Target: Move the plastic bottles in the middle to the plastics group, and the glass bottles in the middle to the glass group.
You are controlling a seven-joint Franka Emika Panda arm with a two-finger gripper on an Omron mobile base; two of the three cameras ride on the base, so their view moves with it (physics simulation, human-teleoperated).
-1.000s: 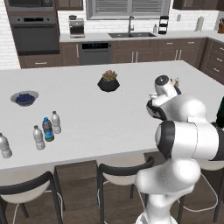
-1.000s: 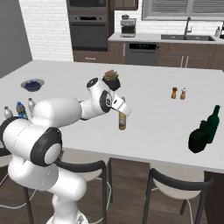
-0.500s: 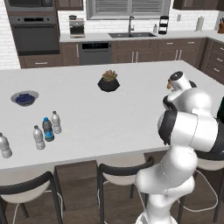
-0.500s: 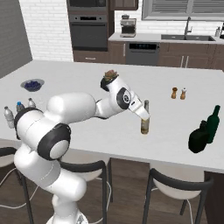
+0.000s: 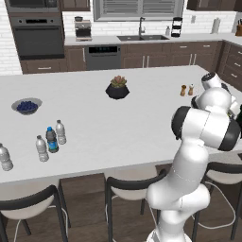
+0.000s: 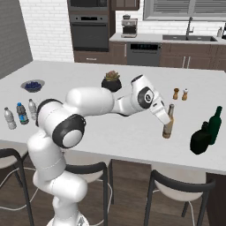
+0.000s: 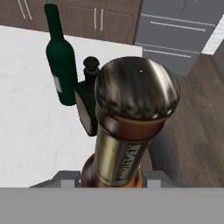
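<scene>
My gripper [image 6: 166, 119] is shut on the slim amber bottle [image 6: 167, 129], holding it upright low at the counter's right side, a short way left of a tall green bottle [image 6: 215, 124] and a squat dark bottle [image 6: 201, 139]. In the hand view the amber bottle's cap [image 7: 136, 87] looms close, with the green bottle [image 7: 61, 65] and the squat one [image 7: 89, 103] behind it. Far left on the counter stand the blue-capped dark bottle [image 5: 51, 139] and clear grey-capped bottles [image 5: 60, 132] [image 5: 41, 148], with one more clear bottle [image 5: 5, 157] near the edge.
A succulent in a dark pot [image 6: 112, 81] sits mid-counter. A bowl of blueberries [image 6: 32, 84] lies at the back left, and two small shakers [image 6: 180, 93] stand at the back right. Stools [image 6: 172, 194] line the counter's front edge.
The arm has swung right across the counter, carrying the amber bottle from near the middle to just beside the green and dark bottles. The plastic bottles have stayed put.
</scene>
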